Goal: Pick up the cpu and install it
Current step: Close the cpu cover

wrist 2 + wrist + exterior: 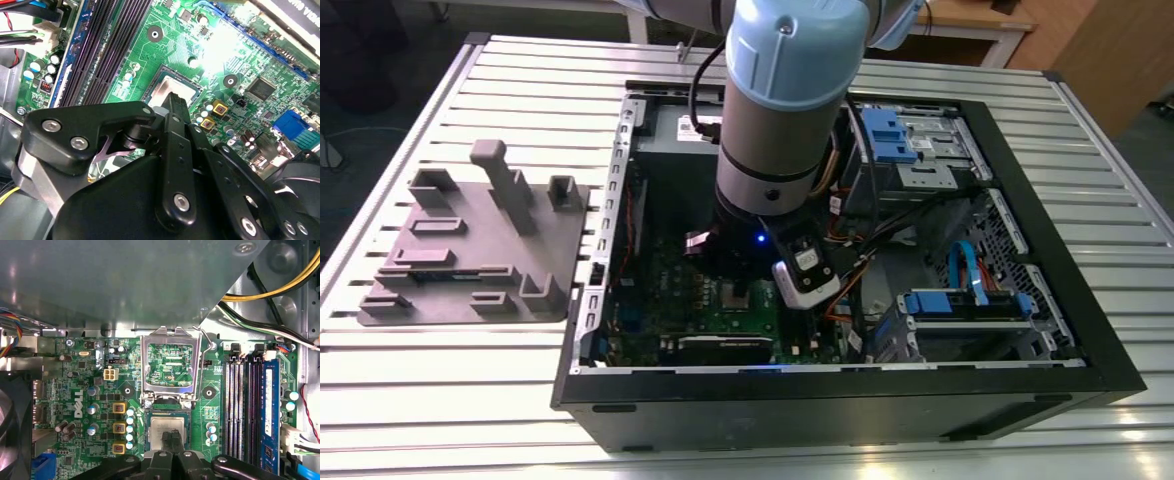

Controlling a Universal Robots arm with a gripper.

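The claw (171, 436) is right on top of the cpu (170, 424). In the first wrist view its two black fingers (166, 441) are pressed together, side by side, with nothing between them. Their tips sit over the middle of the chip, so part of its shiny grey top is hidden. I cannot tell if the tips touch the chip or hang just above it.

The cpu lies flat in its socket on the green board (90, 390), metal top up. It is square, so it has no long side. Its edges line up with the edges of the socket. The metal frame (170, 365) is flipped open just beside the chip. The dark slots (235, 405) are off to one side of it. In the second wrist view one finger (176, 105) covers the near edge of the chip.

In the exterior view the arm (781, 120) reaches straight down into the open case (854, 400), which lies on the bench (520, 70). A grey tray (467, 250) sits on the bench on the exterior view's left.
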